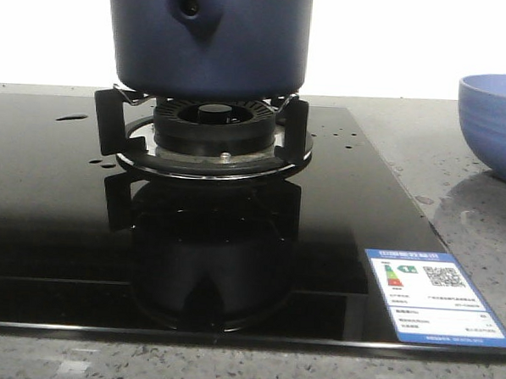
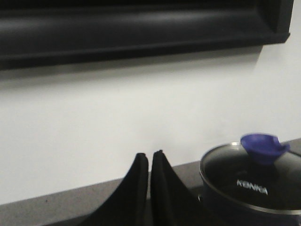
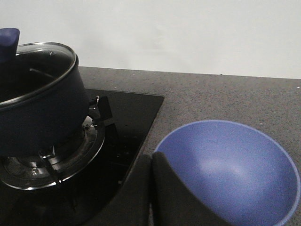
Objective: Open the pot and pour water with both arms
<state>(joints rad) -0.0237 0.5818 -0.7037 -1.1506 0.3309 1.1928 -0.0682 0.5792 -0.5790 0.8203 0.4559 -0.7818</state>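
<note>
The dark navy pot (image 1: 208, 39) stands on the gas burner's stand, its handle socket with a round hole facing me. Its glass lid with a blue knob (image 2: 263, 147) is on; the pot also shows in the left wrist view (image 2: 249, 188) and the right wrist view (image 3: 37, 108). Small water drops (image 1: 70, 118) lie on the black glass hob. My left gripper (image 2: 149, 154) is shut and empty, raised beside the pot. My right gripper (image 3: 151, 157) is shut and empty, above the hob's edge beside the bowl. Neither gripper shows in the front view.
A periwinkle-blue bowl (image 1: 498, 126) stands on the grey counter to the right of the hob, also in the right wrist view (image 3: 230, 169). The burner ring (image 1: 212, 132) has black prongs. An energy label (image 1: 434, 297) sits on the hob's front right corner.
</note>
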